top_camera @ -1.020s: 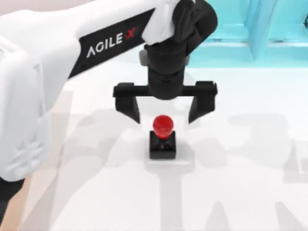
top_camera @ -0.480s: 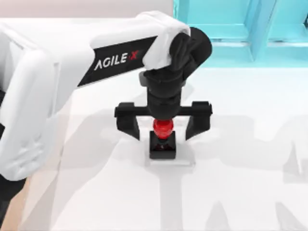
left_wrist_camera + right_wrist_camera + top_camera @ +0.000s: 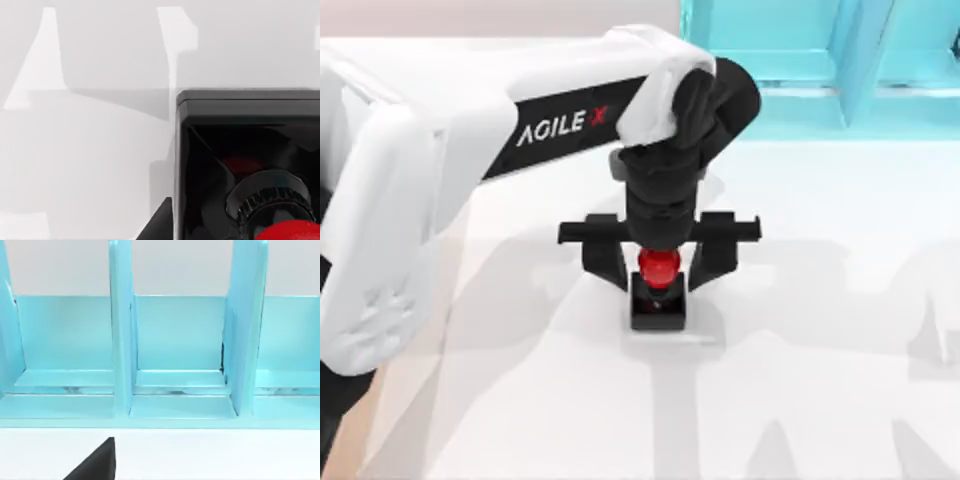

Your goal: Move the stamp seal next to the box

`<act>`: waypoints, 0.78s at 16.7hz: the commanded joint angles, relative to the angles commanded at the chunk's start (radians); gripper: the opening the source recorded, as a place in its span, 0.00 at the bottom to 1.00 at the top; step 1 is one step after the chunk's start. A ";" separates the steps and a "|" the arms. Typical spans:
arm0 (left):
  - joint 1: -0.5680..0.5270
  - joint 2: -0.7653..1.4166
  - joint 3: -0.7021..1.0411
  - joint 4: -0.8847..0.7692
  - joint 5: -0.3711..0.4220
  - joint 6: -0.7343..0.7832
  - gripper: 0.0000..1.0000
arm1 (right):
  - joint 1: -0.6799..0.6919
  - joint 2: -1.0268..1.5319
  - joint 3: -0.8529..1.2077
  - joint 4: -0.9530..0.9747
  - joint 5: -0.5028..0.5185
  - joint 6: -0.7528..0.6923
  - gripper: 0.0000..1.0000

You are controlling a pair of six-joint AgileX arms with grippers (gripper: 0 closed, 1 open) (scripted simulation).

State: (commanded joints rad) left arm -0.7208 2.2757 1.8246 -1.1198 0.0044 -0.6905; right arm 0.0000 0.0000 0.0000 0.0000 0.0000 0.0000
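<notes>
Your left hand (image 3: 659, 262), fingers apart, straddles the stamp seal (image 3: 658, 297) standing upright at the centre of the worktop (image 3: 800, 400); treat it as small, rigid and probably light, its glossy red knob likely slippery, so close at 3 and 9 o'clock around the short neck.

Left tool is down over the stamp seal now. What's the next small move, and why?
Probably finish closing the left tool on the stamp seal. In the top view its fingers flank the red knob, close on either side, and I can't tell whether they touch it. The stamp stands upright on the table, so lifting now could drop it.
</notes>
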 joint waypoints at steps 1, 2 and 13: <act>0.000 0.000 0.000 0.000 0.000 0.000 0.40 | 0.000 0.000 0.000 0.000 0.000 0.000 1.00; 0.000 0.000 0.000 0.000 0.000 0.000 0.32 | 0.000 0.000 0.000 0.000 0.000 0.000 1.00; 0.000 0.000 0.000 0.000 0.000 0.000 0.00 | 0.000 0.000 0.000 0.000 0.000 0.000 1.00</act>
State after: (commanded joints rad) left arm -0.7208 2.2757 1.8246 -1.1198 0.0044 -0.6905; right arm 0.0000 0.0000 0.0000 0.0000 0.0000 0.0000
